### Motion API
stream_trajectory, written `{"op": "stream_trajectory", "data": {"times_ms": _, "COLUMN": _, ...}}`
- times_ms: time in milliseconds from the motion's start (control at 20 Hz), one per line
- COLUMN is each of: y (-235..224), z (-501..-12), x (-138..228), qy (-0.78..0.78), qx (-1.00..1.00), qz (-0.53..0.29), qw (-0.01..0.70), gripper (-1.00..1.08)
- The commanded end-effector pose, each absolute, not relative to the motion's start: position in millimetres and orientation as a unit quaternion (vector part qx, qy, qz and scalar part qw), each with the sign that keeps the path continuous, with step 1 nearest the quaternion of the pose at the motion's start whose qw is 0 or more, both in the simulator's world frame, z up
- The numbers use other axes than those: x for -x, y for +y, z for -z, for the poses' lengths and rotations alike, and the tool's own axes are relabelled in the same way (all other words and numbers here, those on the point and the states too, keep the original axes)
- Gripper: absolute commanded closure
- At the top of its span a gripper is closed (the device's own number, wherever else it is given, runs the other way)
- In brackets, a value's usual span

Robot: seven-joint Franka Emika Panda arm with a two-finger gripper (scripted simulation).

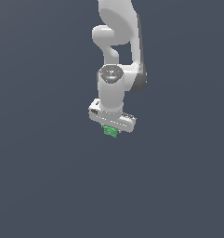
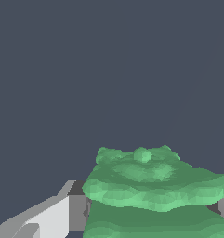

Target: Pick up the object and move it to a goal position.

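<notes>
The green ribbed object (image 1: 110,131) is seen directly under the white tool (image 1: 111,126) in the exterior view, tucked against the underside of the tool body. In the wrist view the green ribbed object (image 2: 155,190) fills the lower part of the picture, with one grey-white finger (image 2: 57,216) beside it and what appears to be the edge of a second finger at the opposite side. The tool is judged to be clenched on the object, since the item sits between the two fingers with no gap visible on the near side. No goal marker is shown in either view, and no surface edge can be distinguished against the uniform dark background.

Risks to be considered:

- Slippage. The object is lumpy and ribbed, so contact is likely made on a few high points only. A sudden acceleration could cause it to rotate or slide out.
- Shallow hold. Much of the object projects beyond the fingers, so little of it may be gripped. A brush against the surface could lever it free.
- Undetected loss. The object is much smaller than the tool, so a drop could pass unnoticed in the exterior view.
- Height misjudgement. Clearance under the object cannot be told from these pictures.
</notes>
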State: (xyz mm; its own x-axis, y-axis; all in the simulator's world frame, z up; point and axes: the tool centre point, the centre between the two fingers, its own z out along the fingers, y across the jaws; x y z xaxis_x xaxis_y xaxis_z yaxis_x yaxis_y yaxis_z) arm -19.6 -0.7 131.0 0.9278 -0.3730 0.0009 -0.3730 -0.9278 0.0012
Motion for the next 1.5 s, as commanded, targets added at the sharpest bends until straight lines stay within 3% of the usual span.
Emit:
{"op": "stream_trajectory", "data": {"times_ms": 0, "y": 11.3, "z": -149.7, "x": 5.4, "qy": -0.19, "qx": -0.982, "qz": 0.0, "qw": 0.001, "gripper": 1.08}}
{"op": "stream_trajectory", "data": {"times_ms": 750, "y": 64.9, "z": -231.4, "x": -63.1, "qy": -0.19, "qx": -0.982, "qz": 0.0, "qw": 0.0, "gripper": 1.08}}
{"op": "stream_trajectory", "data": {"times_ms": 1450, "y": 79.1, "z": -253.0, "x": -83.8, "qy": -0.19, "qx": -0.982, "qz": 0.0, "qw": 0.0, "gripper": 1.08}}
